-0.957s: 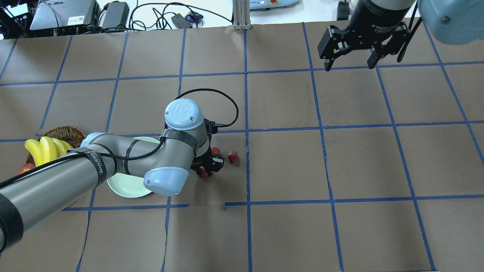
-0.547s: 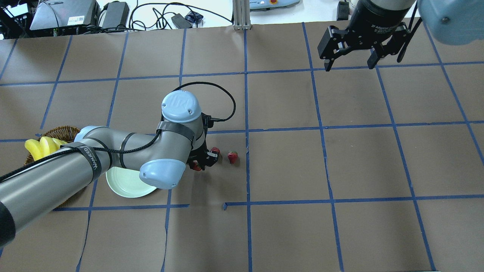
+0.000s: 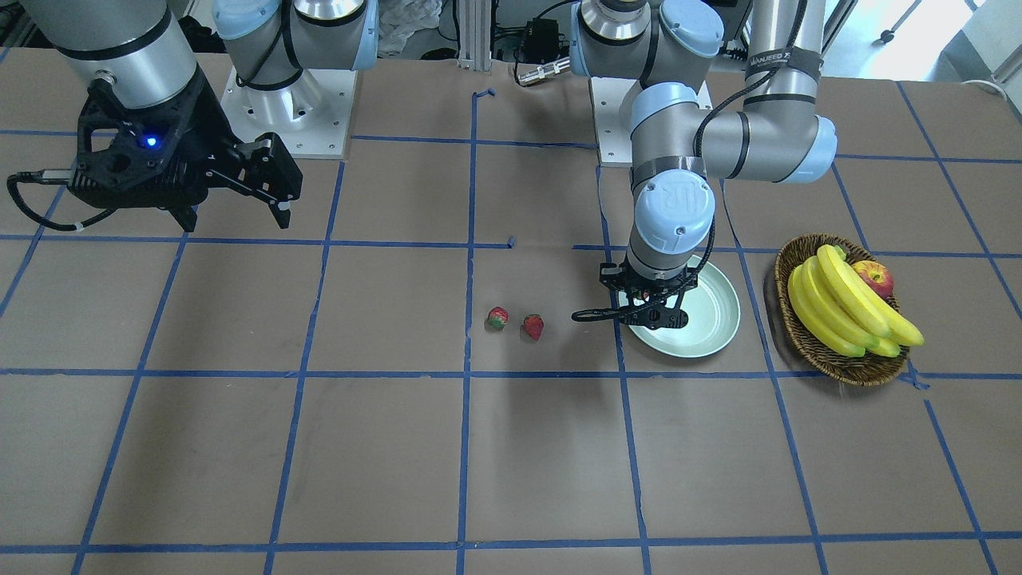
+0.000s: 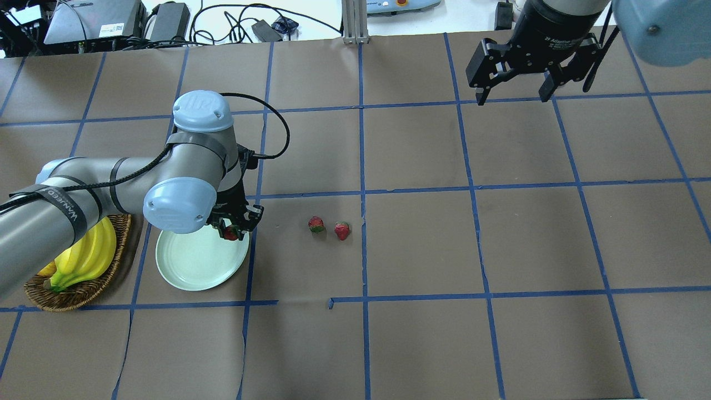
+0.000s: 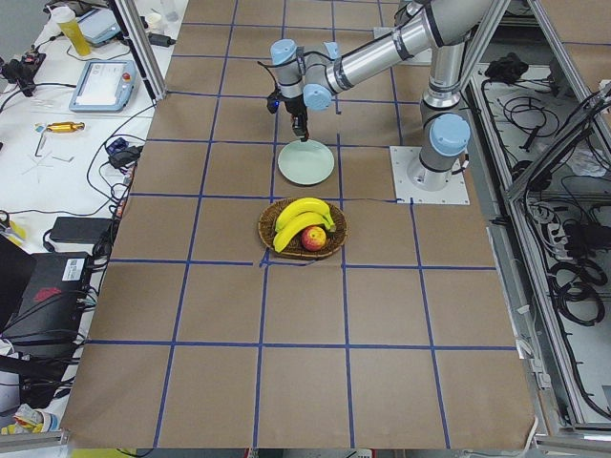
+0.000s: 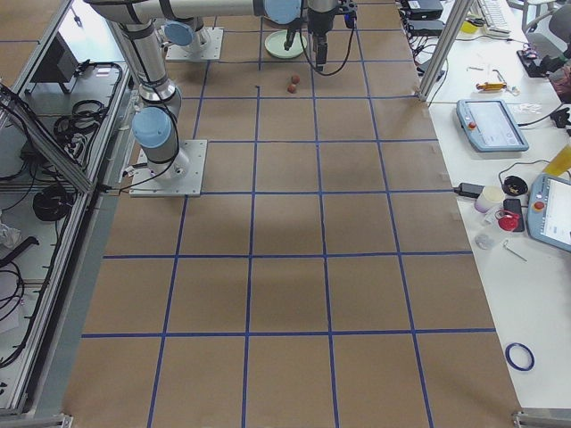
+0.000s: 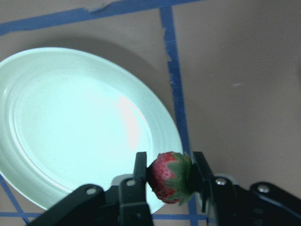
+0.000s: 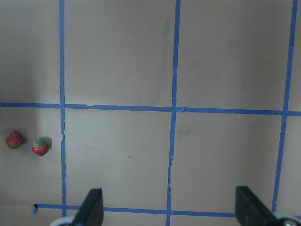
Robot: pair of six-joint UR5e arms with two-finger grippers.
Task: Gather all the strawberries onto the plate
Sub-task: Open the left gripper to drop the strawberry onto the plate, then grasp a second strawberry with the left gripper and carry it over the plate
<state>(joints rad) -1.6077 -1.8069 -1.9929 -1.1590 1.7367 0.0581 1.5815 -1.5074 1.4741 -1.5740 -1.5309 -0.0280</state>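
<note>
My left gripper [image 4: 232,229] is shut on a strawberry [image 7: 170,177] and holds it over the near right rim of the pale green plate [image 4: 189,264]. The held berry also shows in the overhead view [image 4: 230,233]. In the front view the gripper [image 3: 655,315] hangs over the plate [image 3: 711,319]. Two more strawberries lie on the table to the plate's right, one with a green cap [image 4: 316,224] and one redder [image 4: 342,230]; both show in the front view [image 3: 497,318] [image 3: 532,326] and the right wrist view [image 8: 15,139] [image 8: 40,147]. My right gripper [image 4: 514,91] is open and empty, high at the far right.
A wicker basket [image 4: 78,294] with bananas [image 4: 83,253] stands left of the plate; in the front view an apple [image 3: 874,278] lies in it. Blue tape lines grid the brown table. Cables and boxes [image 4: 89,22] lie beyond the far edge.
My left gripper has lifted one strawberry from beside the other two and carried it left, over the plate's rim. The right arm has not moved.
</note>
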